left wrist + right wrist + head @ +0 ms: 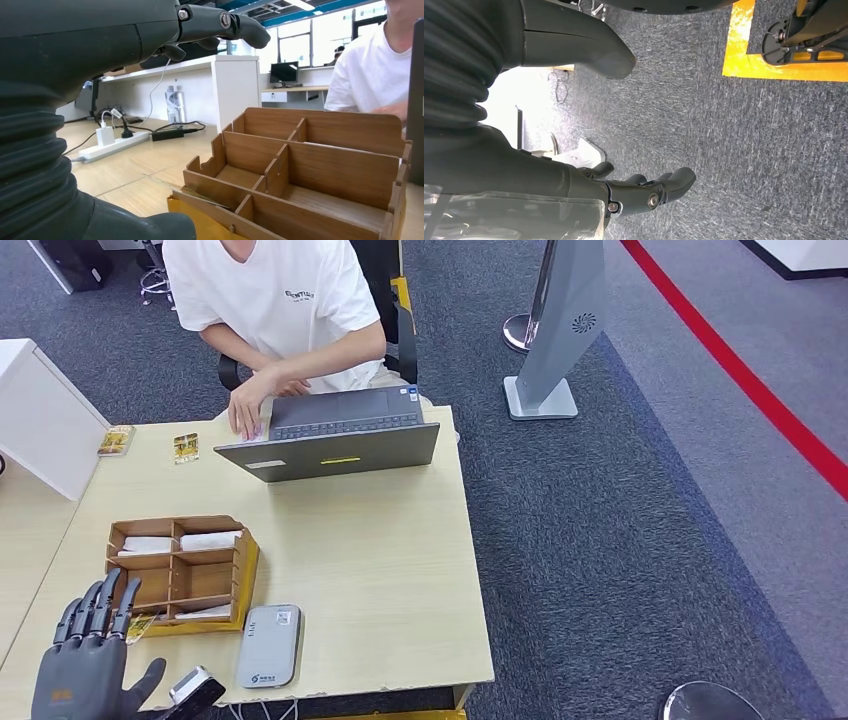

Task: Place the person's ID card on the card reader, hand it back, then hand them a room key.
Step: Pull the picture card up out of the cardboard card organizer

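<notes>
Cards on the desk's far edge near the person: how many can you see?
2. One card lies at the far left corner beside the white cabinet; the other card lies just right of it, left of the laptop. More may be hidden behind the laptop.

An office with a reception-style desk: a person (275, 310) sits at a laptop (335, 435) at 12 o'clock on a light wooden table (380, 570), grey carpet (620, 540) beyond. Desks, a monitor (283, 73) and a power strip (112, 145) show behind.
</notes>
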You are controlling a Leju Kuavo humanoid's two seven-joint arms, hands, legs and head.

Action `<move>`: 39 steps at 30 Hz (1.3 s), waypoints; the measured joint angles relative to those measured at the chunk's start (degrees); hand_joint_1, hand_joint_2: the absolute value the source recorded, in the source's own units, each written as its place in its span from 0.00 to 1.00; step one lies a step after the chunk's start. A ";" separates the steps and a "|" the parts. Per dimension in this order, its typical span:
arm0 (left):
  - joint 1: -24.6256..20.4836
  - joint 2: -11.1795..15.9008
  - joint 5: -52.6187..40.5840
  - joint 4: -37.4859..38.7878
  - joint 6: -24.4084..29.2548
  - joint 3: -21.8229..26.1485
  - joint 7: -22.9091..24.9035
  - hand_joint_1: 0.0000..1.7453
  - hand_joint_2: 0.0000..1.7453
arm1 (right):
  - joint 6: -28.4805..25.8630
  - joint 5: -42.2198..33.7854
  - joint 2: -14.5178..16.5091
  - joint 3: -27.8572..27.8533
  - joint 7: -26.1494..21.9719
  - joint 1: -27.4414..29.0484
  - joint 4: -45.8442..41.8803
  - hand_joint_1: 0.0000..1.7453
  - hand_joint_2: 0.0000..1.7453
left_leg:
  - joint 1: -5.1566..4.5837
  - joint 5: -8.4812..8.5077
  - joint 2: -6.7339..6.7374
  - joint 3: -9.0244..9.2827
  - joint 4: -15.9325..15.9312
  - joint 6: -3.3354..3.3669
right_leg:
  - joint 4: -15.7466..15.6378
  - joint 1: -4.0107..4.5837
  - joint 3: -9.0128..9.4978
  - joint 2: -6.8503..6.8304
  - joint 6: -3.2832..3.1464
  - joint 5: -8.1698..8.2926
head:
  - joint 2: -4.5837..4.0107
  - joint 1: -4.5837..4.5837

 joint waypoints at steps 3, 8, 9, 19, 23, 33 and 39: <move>0.76 -0.16 -0.07 0.01 0.55 0.01 0.69 0.00 1.00 | -0.03 0.11 0.00 -0.22 0.01 0.01 -0.03 0.00 1.00 | 0.00 0.00 0.00 0.00 0.00 0.00 | 0.00 0.00 0.00 0.00 0.00 0.00 | 0.01 0.00; 2.24 -0.40 -0.07 0.02 1.05 0.02 1.43 0.00 1.00 | -0.04 0.31 0.00 -0.40 0.27 0.01 -0.03 0.00 1.00 | 0.00 0.00 0.00 0.00 0.00 0.00 | 0.00 0.00 0.00 -0.01 0.00 0.00 | 0.00 0.00; 2.43 -0.41 -0.07 0.02 1.12 0.02 1.46 0.00 1.00 | -0.04 0.32 0.00 -0.45 0.31 0.01 -0.03 0.00 1.00 | 0.00 0.00 0.00 0.00 0.00 0.00 | 0.00 0.00 0.00 -0.01 0.00 0.00 | 0.01 0.00; 3.76 -1.02 0.11 0.43 1.57 1.12 2.04 0.00 1.00 | -0.02 0.93 -0.15 -0.75 0.33 0.02 -0.06 0.00 1.00 | 0.00 0.00 -0.01 0.00 0.00 0.00 | 0.00 0.00 0.01 -0.02 0.00 0.00 | 0.00 0.00; 4.04 -1.55 -0.07 0.84 1.82 2.22 2.37 0.00 1.00 | -0.02 1.23 -0.25 -0.75 0.33 0.02 -0.07 0.00 1.00 | 0.00 0.00 -0.01 0.00 0.00 0.00 | 0.00 0.00 0.01 -0.02 0.00 0.00 | 0.01 -0.01; 4.34 -2.99 -0.68 2.74 2.79 6.95 2.51 0.00 1.00 | 0.00 2.01 -0.44 -0.75 0.34 0.02 -0.09 0.00 1.00 | 0.00 0.00 -0.01 0.00 0.00 0.00 | 0.00 0.00 0.01 -0.02 0.00 0.00 | 0.00 0.00; 4.29 -3.87 -1.56 3.27 3.46 8.53 2.32 0.00 1.00 | 0.00 2.13 -0.46 -0.75 0.35 0.02 -0.09 0.00 1.00 | 0.00 0.00 -0.01 0.00 0.00 0.00 | 0.00 0.00 0.01 -0.02 0.00 0.00 | 0.00 0.00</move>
